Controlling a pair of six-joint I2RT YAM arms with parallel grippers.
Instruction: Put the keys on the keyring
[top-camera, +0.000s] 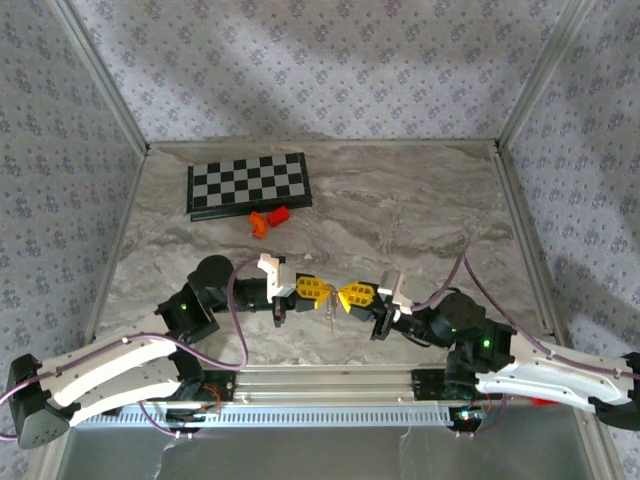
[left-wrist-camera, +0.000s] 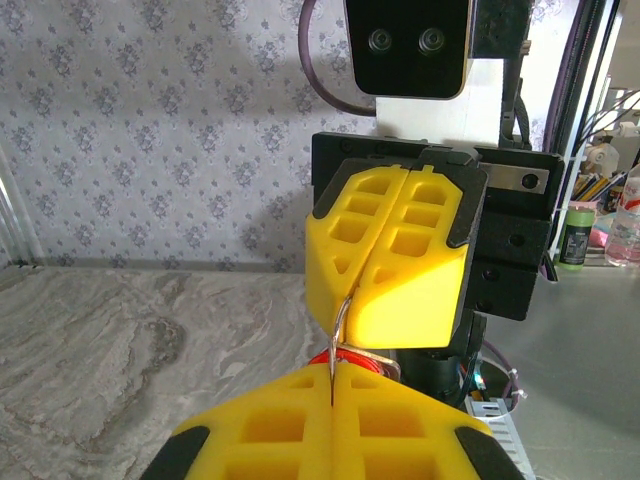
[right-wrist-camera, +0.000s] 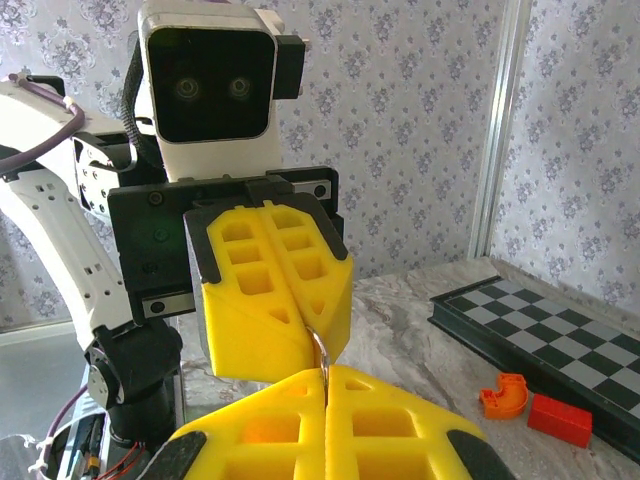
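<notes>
Marbled grey counter (top-camera: 420, 210) is carrying the scene. Just above its near middle, the left gripper (top-camera: 312, 288) and the right gripper (top-camera: 355, 296) are meeting tip to tip. Each is pressing its yellow fingers fully together on the keyring (left-wrist-camera: 350, 358), whose thin silver wire is bridging them, with the red tag hanging beneath.

this is a robotics lab test cell: a left arm (top-camera: 110, 375) and a right arm (top-camera: 550, 375) are bolted to an aluminium rail (top-camera: 330, 383) at the edge of a marble-patterned table (top-camera: 420, 200). wallpapered panels (top-camera: 300, 60) in aluminium posts (top-camera: 102, 75) fence the table in. past the cell, the left wrist view shows a grey bench with a green bottle (left-wrist-camera: 572, 235) and other supplies.
</notes>
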